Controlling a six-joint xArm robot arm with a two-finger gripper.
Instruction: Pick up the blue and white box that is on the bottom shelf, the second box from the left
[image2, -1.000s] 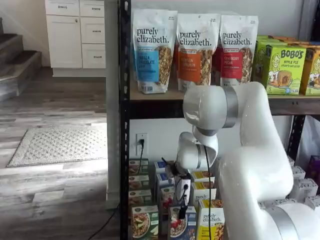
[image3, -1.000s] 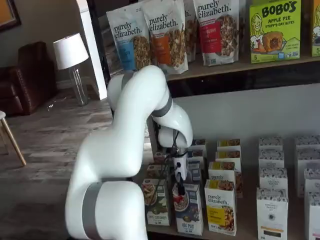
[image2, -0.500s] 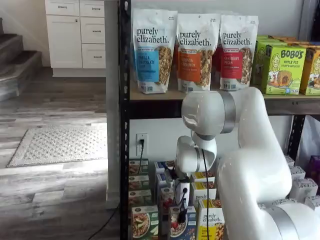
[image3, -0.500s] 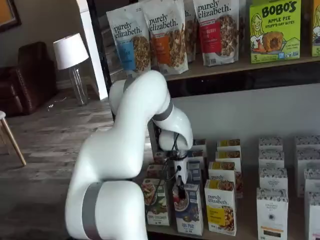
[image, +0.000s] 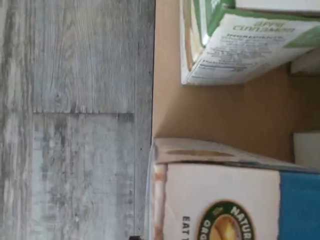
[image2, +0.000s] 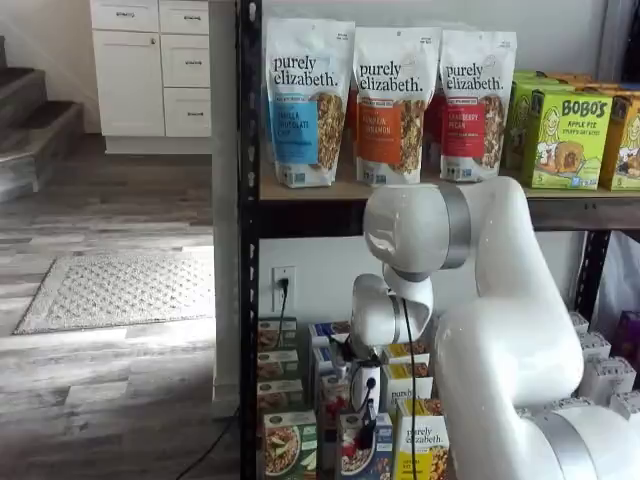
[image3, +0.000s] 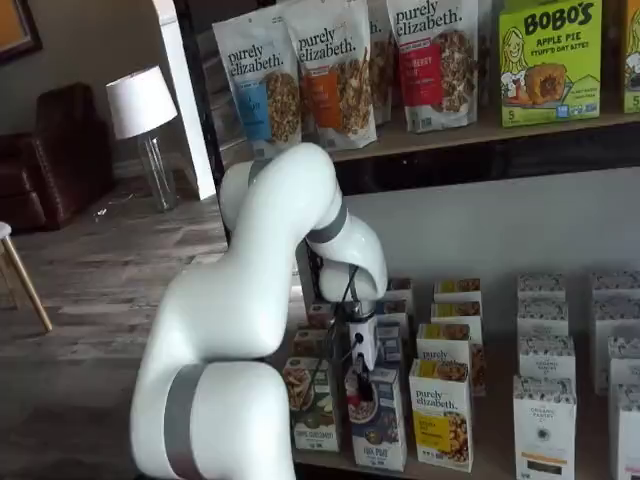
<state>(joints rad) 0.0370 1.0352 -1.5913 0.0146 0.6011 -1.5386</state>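
Observation:
The blue and white box (image3: 379, 425) stands at the front of the bottom shelf (image3: 470, 470), between a green-and-white carton (image3: 312, 405) and a yellow-and-white carton (image3: 441, 412). In both shelf views my gripper (image3: 358, 385) hangs straight down onto the box's top, fingers open and low at its upper edge. The other shelf view shows the gripper (image2: 364, 432) in front of the box (image2: 356, 458). In the wrist view the box's white and blue top (image: 225, 197) is very close, with the green-and-white carton (image: 240, 47) beside it on the tan shelf board (image: 220, 112).
More small cartons fill the rows behind and to the right (image3: 545, 400). A black rack post (image2: 248, 250) stands at the left. Granola bags (image2: 390, 100) sit on the wood tier above. My white arm (image3: 250, 320) is in front of the rack. Grey floor (image: 75, 120) lies beyond the shelf edge.
The gripper has come down a little, from above the blue and white box to its top edge. The box and its neighbours have not moved.

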